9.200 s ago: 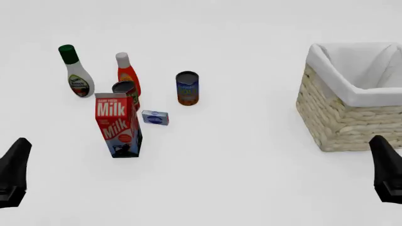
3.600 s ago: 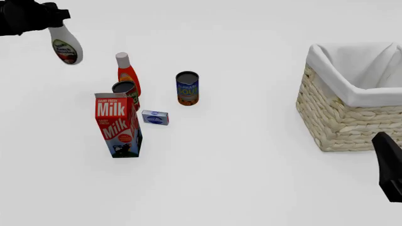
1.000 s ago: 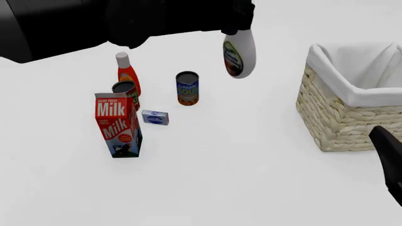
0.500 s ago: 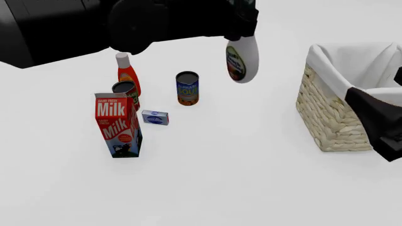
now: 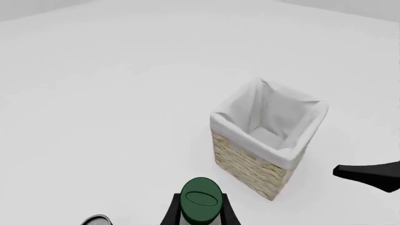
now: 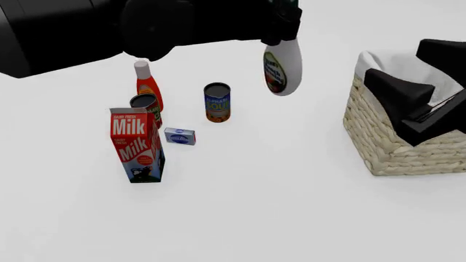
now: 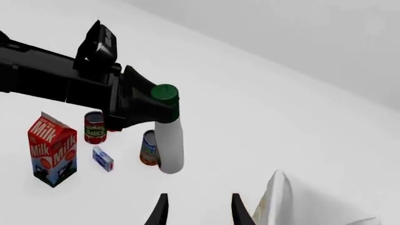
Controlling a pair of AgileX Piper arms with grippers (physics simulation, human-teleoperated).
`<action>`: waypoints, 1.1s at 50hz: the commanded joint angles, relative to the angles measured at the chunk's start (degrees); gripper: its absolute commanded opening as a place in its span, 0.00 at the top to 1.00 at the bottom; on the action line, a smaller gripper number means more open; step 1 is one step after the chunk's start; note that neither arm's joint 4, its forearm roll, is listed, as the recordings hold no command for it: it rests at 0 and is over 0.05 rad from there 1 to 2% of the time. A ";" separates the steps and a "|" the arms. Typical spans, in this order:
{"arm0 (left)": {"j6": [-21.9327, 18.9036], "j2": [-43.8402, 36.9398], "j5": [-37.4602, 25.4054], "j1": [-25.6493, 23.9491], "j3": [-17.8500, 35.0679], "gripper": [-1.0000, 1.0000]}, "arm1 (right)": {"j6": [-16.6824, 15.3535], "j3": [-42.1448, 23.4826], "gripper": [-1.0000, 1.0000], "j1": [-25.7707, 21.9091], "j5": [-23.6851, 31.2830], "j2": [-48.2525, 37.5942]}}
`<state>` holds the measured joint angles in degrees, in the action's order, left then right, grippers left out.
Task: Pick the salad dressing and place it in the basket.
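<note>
Meanwhile, right arm (image 6: 415,103) in front of the basket (image 6: 386,142).

right arm (image 6: 407,103) in front of basket (image 6: 393,147), its mouth clear

The salad dressing (image 6: 282,70), a white pear-shaped bottle with a dark green cap and a green, red and yellow label, hangs upright in the air by its neck, clear of the table. It is well to the left of the basket (image 6: 386,143), not yet over its rim. The basket is a large square one of pale woven wicker with a white cloth lining folded over its rim, standing upright on the table.
</note>
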<state>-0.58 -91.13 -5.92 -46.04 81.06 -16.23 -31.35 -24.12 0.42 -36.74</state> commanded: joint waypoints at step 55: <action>-0.49 2.95 -3.02 -2.08 1.18 1.00 | -2.68 -2.57 0.00 -9.02 -22.76 -15.55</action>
<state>-0.46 -88.69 -8.58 -47.90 81.61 -18.71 -33.96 -32.10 -19.76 -50.74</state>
